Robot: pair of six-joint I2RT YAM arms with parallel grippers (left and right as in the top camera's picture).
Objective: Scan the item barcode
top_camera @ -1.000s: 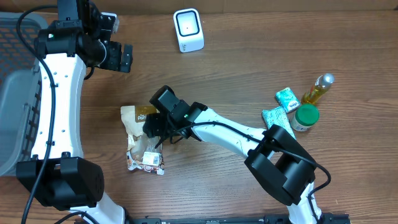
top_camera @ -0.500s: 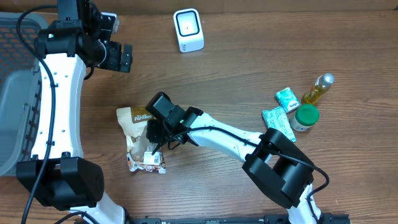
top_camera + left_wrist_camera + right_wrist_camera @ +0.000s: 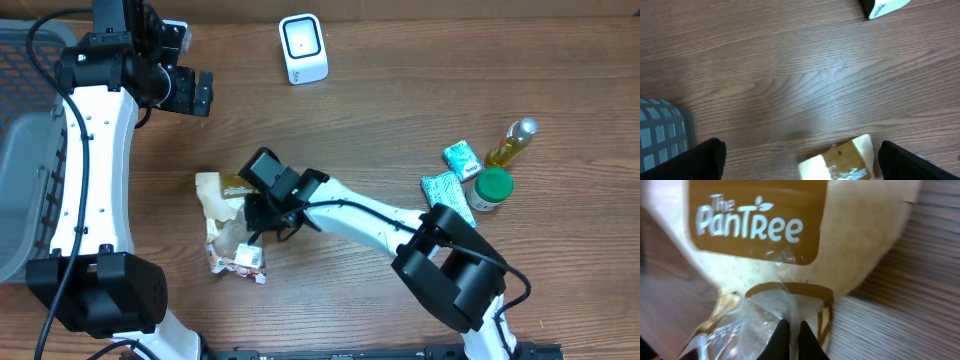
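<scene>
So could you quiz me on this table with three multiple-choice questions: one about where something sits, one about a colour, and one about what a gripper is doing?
1. Where is the white scanner?
A) near the top of the overhead view, well apart from the snack bag
B) lying on top of the snack bag
C) at the bottom edge of the view

2. What colour is the label reading "The PanTree"?
A) blue
B) brown
C) red

3. What is the right gripper doing?
A) hanging wide open over bare wood
B) shut on the snack bag's clear plastic
C) holding the scanner

Answers:
1 A, as the scanner stands alone at the top.
2 B, as the right wrist view shows white lettering on brown.
3 B, as its fingertips are pinched together on the wrapper.
</scene>
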